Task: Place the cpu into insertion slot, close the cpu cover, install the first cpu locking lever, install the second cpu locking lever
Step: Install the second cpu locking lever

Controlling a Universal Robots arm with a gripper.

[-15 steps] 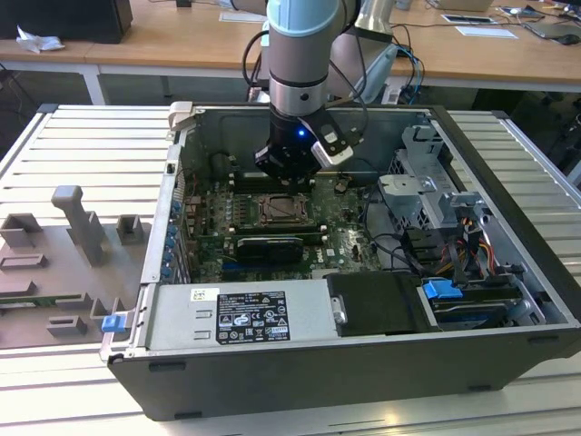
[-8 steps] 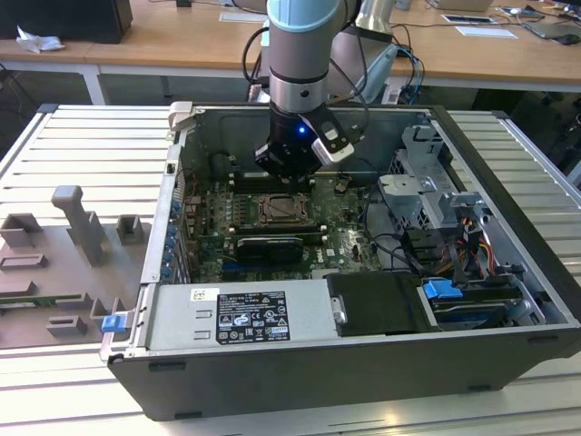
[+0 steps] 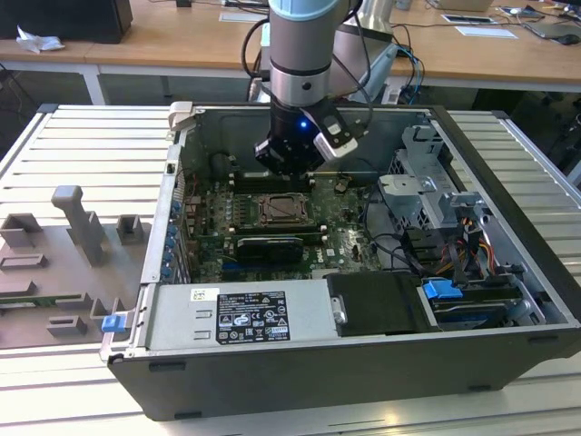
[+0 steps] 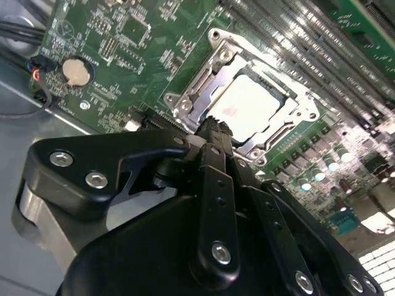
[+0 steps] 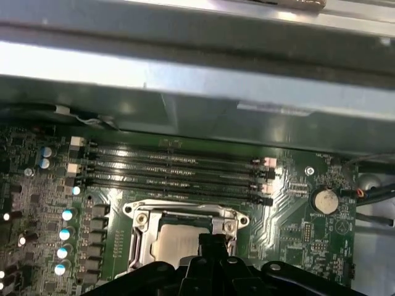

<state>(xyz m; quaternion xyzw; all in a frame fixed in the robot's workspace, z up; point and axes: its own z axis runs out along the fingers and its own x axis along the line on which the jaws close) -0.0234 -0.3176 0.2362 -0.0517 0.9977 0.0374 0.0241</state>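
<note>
Just beyond gripper (image 4: 213,126), cpu (image 4: 250,105)

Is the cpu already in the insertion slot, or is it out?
In. The cpu lies flat inside the insertion slot, with the cpu cover framing it; nothing holds it.

An open dark-grey metal computer case (image 3: 300,381) lies on a ribbed light-grey desk (image 3: 82,145). Inside it, a green circuit board (image 4: 117,55) carries a round silver coin battery (image 5: 324,200) and long black memory slots (image 5: 173,176). Grey plastic fixture blocks (image 3: 77,222) stand at the exterior view's left.
</note>
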